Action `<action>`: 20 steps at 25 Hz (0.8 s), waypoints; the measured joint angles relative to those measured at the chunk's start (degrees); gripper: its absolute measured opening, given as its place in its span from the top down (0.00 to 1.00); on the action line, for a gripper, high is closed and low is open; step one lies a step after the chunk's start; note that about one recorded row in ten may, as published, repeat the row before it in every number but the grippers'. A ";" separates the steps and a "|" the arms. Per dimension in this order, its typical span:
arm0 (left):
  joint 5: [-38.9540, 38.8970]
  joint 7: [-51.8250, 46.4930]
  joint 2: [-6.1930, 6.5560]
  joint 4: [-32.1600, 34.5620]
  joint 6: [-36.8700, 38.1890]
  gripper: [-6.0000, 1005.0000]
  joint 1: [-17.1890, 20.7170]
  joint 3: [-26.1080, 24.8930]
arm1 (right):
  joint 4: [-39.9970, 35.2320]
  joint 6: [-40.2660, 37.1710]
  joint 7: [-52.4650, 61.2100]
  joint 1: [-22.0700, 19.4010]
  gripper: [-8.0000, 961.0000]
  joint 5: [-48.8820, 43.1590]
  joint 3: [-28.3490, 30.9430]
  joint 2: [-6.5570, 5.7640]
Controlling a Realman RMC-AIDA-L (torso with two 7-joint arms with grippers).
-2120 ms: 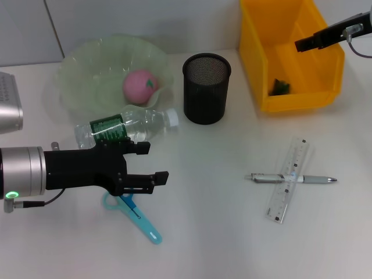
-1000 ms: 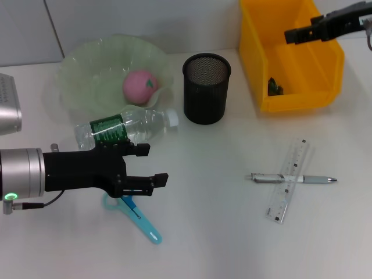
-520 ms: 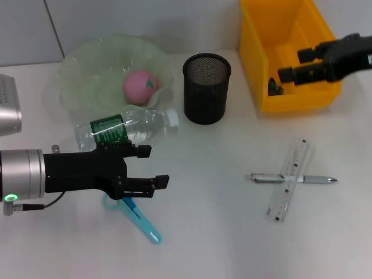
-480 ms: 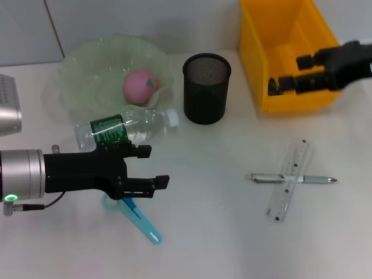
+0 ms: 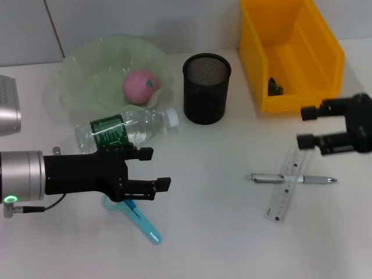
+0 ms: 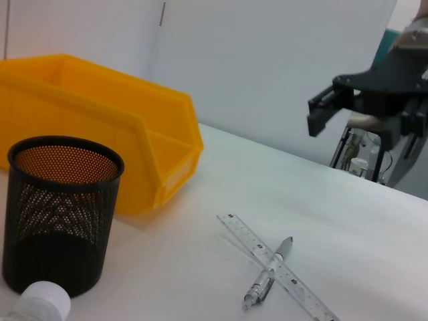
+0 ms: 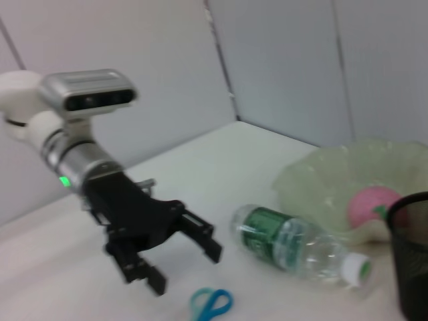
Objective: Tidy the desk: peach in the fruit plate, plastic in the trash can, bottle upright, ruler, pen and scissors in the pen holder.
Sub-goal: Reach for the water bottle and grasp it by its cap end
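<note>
Scissors (image 5: 132, 213): nearest of all, flat on the desk (image 5: 209, 232), teal handles under the left gripper.
Left gripper (image 5: 154, 170): fingers spread apart, holding nothing, hovering over the scissor handles, just in front of the bottle.
Ruler (image 5: 288, 179): lying at a slant on the right side of the desk, crossed over the pen.
Pen (image 5: 293, 179): lying crosswise, touching the ruler.
Right gripper (image 5: 307, 127): fingers parted, empty, above the far end of the ruler, in front of the bin.
Bottle (image 5: 125, 129): on its side, cap toward the holder, just in front of the plate.
Holder (image 5: 206, 88): black mesh cup, upright, between plate and bin.
Plate (image 5: 93, 70): pale green, far left.
Peach (image 5: 139, 87): pink, resting in the plate.
Bin (image 5: 285, 35): yellow, far right.
Plastic (image 5: 275, 87): dark scrap inside the bin.
</note>
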 joint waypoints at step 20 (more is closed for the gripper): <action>0.01 -1.56 0.00 0.05 1.61 0.16 -0.54 0.00 | 15.10 -1.41 -10.95 0.22 0.22 -4.67 0.44 -3.00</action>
